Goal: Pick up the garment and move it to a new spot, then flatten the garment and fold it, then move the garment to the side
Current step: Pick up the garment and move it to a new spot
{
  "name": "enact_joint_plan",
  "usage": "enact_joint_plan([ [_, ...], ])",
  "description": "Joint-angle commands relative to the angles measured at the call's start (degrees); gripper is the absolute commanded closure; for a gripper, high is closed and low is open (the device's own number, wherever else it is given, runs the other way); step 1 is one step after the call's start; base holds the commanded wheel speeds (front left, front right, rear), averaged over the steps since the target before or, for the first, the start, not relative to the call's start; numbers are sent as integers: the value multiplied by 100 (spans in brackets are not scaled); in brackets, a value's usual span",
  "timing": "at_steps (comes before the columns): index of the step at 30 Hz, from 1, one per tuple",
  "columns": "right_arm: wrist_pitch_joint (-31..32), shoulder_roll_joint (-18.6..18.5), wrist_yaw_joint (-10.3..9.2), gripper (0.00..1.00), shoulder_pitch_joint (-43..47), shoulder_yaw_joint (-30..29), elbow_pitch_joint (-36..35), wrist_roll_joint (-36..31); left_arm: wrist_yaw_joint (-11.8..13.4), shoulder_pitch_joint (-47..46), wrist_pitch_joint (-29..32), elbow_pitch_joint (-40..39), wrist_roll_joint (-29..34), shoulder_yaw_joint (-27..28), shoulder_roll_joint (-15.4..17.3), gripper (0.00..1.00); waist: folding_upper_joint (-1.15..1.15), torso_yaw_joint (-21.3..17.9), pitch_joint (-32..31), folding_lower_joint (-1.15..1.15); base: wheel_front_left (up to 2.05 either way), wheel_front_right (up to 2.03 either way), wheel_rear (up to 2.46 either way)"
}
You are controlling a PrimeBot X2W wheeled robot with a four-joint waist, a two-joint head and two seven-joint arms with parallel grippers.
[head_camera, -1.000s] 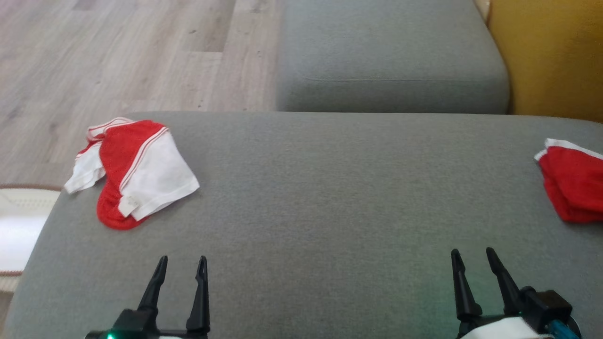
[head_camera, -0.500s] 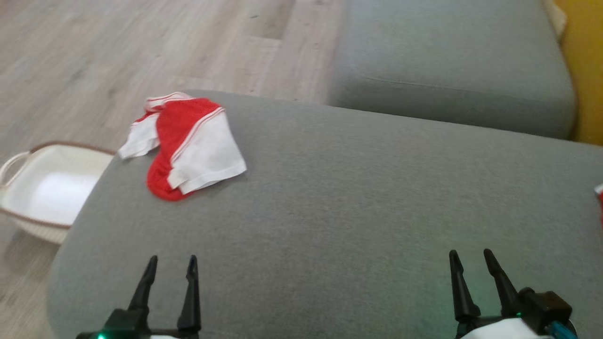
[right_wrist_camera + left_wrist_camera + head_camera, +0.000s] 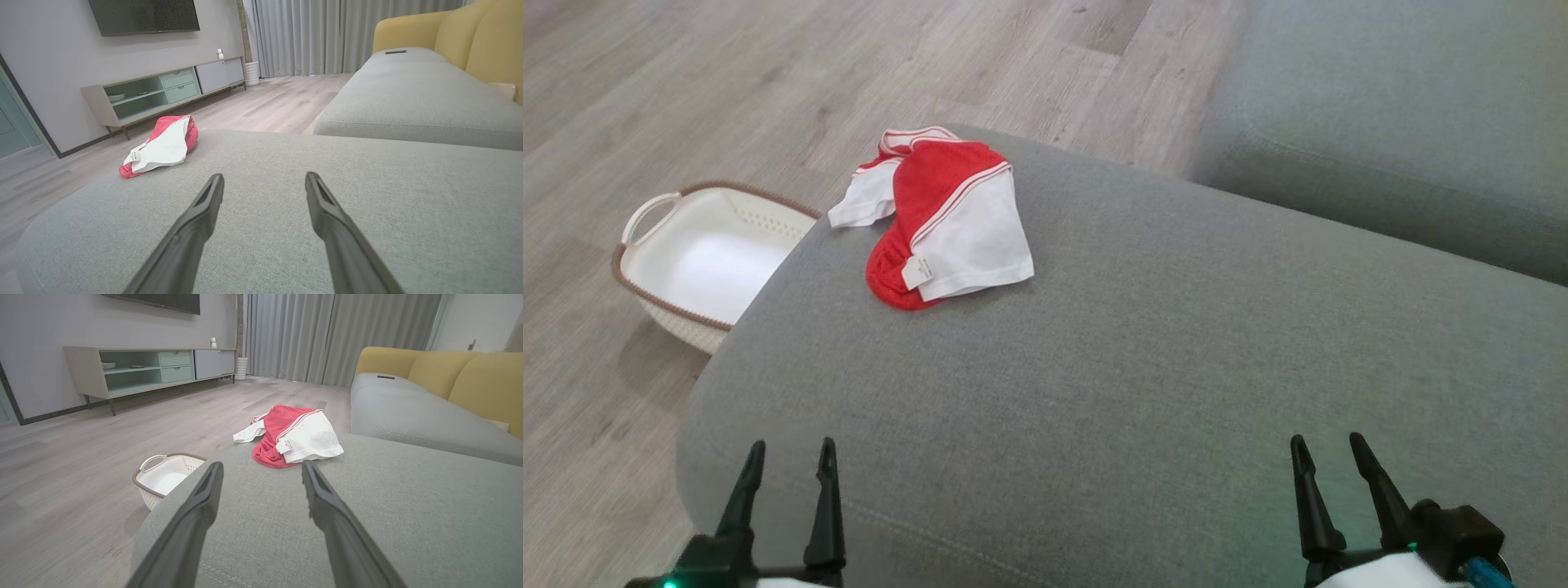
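garment (image 3: pixel 939 224): red and white, small tag showing
state: crumpled, loosely bunched
place: far left corner of grey cushion (image 3: pixel 1143 367), near its edge

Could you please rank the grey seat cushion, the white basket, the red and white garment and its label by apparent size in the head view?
1. grey seat cushion, by far.
2-3. red and white garment and white basket look alike; the cushion hides part of the basket.
4. label.

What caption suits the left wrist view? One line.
Open left gripper facing a crumpled red-and-white garment on the grey cushion, white basket on the floor.
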Motion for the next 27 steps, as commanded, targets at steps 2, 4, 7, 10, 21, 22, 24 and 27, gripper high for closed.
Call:
enact_joint_plan([
  [2, -70, -39, 39, 0, -293, 149, -146, -55, 79, -272, -36, -252, 12, 234, -27, 0, 0, 102, 110, 0, 0, 0, 0],
  [4, -70, -39, 39, 0, -324, 152, -139, -72, 114, -260, -36, -268, -17, 258, -27, 0, 0, 142, 156, 0, 0, 0, 0],
  [7, -70, -39, 39, 0, -337, 153, -129, -100, 147, -255, -36, -279, -58, 281, -27, 0, 0, 211, 237, 0, 0, 0, 0],
  [10, -70, -39, 39, 0, -316, 109, -138, -154, 134, -290, -36, -283, -73, 314, -27, 0, 0, 284, 331, 0, 0, 0, 0],
  [21, -70, -122, 39, 0, -694, -140, -309, -863, -293, -1709, -36, -510, -45, 376, 18, 0, 0, 276, 1534, 0, 0, 0, 0],
  [22, -70, -176, 39, 0, -764, -118, -310, -906, -365, -1961, -36, -456, -36, 373, 67, 0, 0, 252, 1645, 0, 0, 0, 0],
  [24, -70, -293, 39, 0, -904, -84, -318, -952, -510, -2528, -36, -217, -97, 398, 152, 0, 0, 222, 1847, 0, 0, 0, 0],
  [27, -70, -413, 39, 0, -1050, -78, -337, -986, -636, -3184, -36, 178, -104, 389, 299, 0, 0, 188, 2045, 0, 0, 0, 0],
])
